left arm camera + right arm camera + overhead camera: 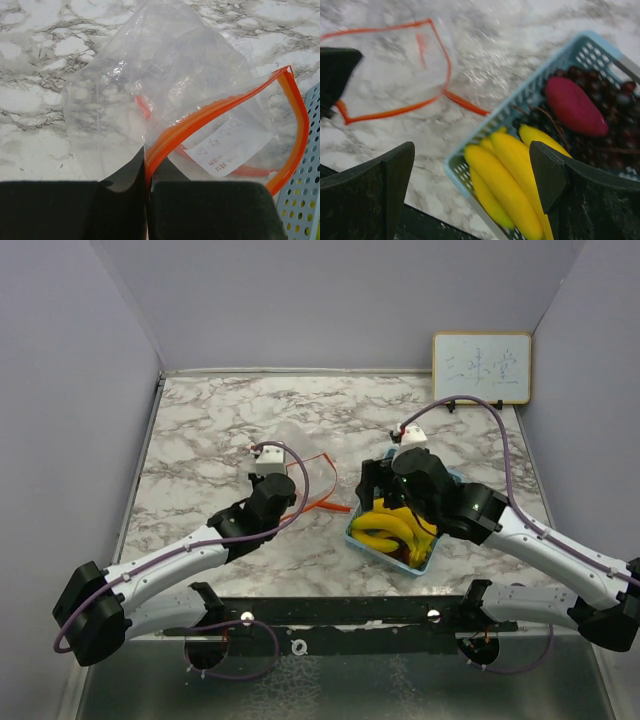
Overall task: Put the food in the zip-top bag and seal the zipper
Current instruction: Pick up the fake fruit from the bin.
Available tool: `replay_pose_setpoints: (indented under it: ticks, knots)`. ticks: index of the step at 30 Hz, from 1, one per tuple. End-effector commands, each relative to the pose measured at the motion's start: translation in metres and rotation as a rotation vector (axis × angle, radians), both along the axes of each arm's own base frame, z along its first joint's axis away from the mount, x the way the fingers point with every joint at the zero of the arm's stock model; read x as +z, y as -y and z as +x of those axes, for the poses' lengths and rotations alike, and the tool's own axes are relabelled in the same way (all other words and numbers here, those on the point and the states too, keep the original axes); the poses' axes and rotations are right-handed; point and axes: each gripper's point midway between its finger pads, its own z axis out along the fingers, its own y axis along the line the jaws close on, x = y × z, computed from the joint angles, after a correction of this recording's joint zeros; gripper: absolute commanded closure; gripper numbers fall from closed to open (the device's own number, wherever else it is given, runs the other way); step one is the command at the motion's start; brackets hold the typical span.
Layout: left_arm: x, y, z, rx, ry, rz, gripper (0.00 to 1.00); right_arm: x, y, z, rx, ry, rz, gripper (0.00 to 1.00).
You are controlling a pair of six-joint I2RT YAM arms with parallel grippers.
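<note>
The clear zip-top bag (312, 472) (170, 85) (395, 70) lies on the marble with its orange zipper mouth gaping toward the basket. My left gripper (273, 478) (146, 172) is shut on the bag's orange zipper edge. The food sits in the light blue basket (352, 537) (520, 95): yellow bananas (388, 530) (510, 185), dark purple grapes (592, 80) and a magenta oblong piece (572, 105). My right gripper (383, 488) (471, 150) hangs open above the basket's left side and holds nothing. The bananas show between its fingers.
A small whiteboard (481, 367) leans on the back wall at the right. Grey walls close in the table on three sides. A black rail (330, 612) runs along the near edge between the arm bases.
</note>
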Motion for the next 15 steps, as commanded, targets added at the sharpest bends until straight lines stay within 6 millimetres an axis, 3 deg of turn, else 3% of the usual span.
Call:
replay_pose_setpoints:
  ticks: [1,7,15]
  knots:
    - [0.016,0.01,0.007,-0.023,0.039,-0.028,1.0,-0.048,0.092,-0.041,-0.313,-0.24,-0.184,0.0]
    - [0.025,0.016,0.005,-0.063,0.065,-0.07,1.0,-0.071,0.132,-0.076,-0.47,-0.394,-0.233,0.0]
    - [0.026,0.02,0.0,-0.105,0.079,-0.106,1.0,-0.089,0.141,-0.104,-0.465,-0.534,-0.301,0.0]
